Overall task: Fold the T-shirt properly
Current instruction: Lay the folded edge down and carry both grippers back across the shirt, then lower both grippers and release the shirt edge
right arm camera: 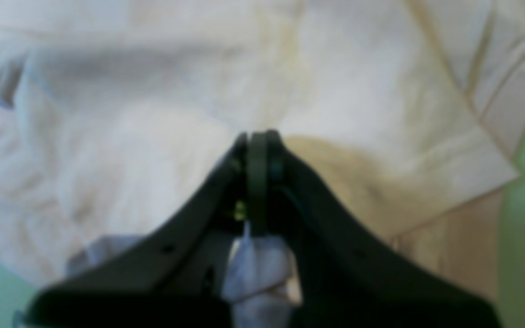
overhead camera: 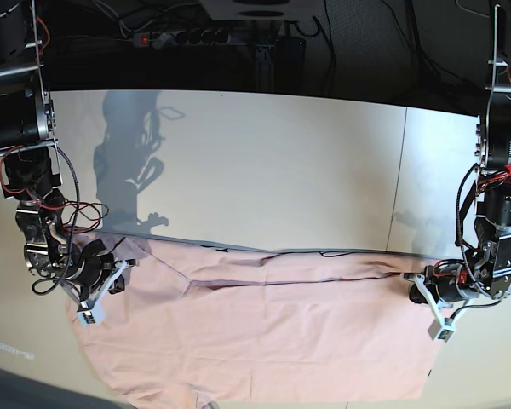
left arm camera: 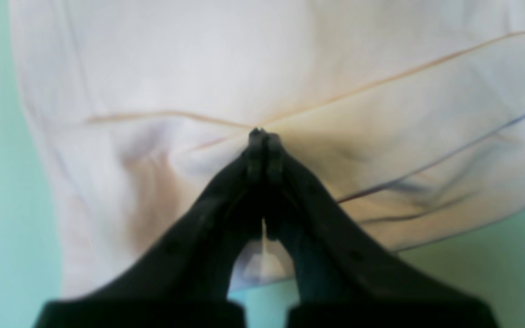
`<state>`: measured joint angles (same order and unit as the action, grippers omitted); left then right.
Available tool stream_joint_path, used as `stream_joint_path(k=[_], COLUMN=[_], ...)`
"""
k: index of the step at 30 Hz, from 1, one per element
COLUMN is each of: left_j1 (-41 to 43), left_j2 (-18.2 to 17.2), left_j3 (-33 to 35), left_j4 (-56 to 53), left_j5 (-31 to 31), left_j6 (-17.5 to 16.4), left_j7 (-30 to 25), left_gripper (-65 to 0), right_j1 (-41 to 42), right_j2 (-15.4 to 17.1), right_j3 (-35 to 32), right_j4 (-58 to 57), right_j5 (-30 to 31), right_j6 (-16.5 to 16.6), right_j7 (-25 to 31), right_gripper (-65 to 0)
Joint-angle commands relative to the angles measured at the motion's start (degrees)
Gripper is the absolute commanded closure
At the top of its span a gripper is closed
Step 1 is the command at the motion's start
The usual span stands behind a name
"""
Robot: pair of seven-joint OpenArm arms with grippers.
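1. Pale and smooth, the tabletop [overhead camera: 281,162] fills most of the base view, its far edge meeting a dark background crossed by cables [overhead camera: 328,34].
2. Across the near part of the tabletop lies the T-shirt [overhead camera: 255,332], pale pink, stretching from near the left edge of that view towards the right edge and running out of the picture at the bottom.
3. Along its far side, a long strip of cloth with creases and overlapping layers runs between the two arms; the rest nearer the camera is flatter, with faint crease lines.
4. The left pincer [left arm camera: 265,136] is closed, its tips together against the cloth near the shirt's far right part in the base view. Whether fabric is caught between them cannot be told.
5. The right pincer [right arm camera: 260,139] is closed too, tips over the wrinkled far left part of the shirt in the base view; whether it grips any cloth is unclear.
6. Both arms stand over the ends of the shirt and hide some fabric there, with loose red and black wires [overhead camera: 77,204] looping around the right arm.
7. Beyond the right arm, a dark shadow [overhead camera: 129,153] falls on the tabletop towards its far left corner.
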<state>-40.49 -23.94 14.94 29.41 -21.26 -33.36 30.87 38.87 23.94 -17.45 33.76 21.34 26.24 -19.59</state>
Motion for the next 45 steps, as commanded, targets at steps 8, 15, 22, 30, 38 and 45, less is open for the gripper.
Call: stream_joint_path(k=[8,15,22,30,38,45], left_j1=[-1.2,-1.2,-0.3,3.0,11.8,22.1], left_j2=[0.3,0.3,-0.8,-2.7,-4.5,-7.4], left_j3=[-0.3,-0.3,-0.3,-0.3,-0.3,-0.8], left_j4=[-0.7,-0.7,-0.6,-0.4,7.2,20.1], left_j5=[2.3,2.4,-1.8,-12.7,-19.6,-18.8], left_j6=[3.9,3.8,1.7,-4.4,-6.6,-6.6], left_j7=[5.7,8.9,12.9,17.5,21.4,23.4], left_gripper=[0.0,0.0,0.0,0.0,0.0,0.0], right_j1=[-3.3,-3.5,-3.8,-13.2,-27.1,-34.8], right_j2=[0.6,0.9,1.4,4.7,7.8,7.8], right_j3=[0.3,0.6,4.1,8.4,12.6,18.3], right_j4=[0.2,0.7,0.9,10.4,25.7,34.3], right_j5=[0.1,4.1,7.3,8.3,10.6,10.6], right_j6=[3.8,3.8,3.8,4.0,4.0,4.0], right_j7=[-2.2,-9.9,-16.3,-16.9,-16.9,-18.8], right_gripper=[0.0,0.0,0.0,0.0,0.0,0.0])
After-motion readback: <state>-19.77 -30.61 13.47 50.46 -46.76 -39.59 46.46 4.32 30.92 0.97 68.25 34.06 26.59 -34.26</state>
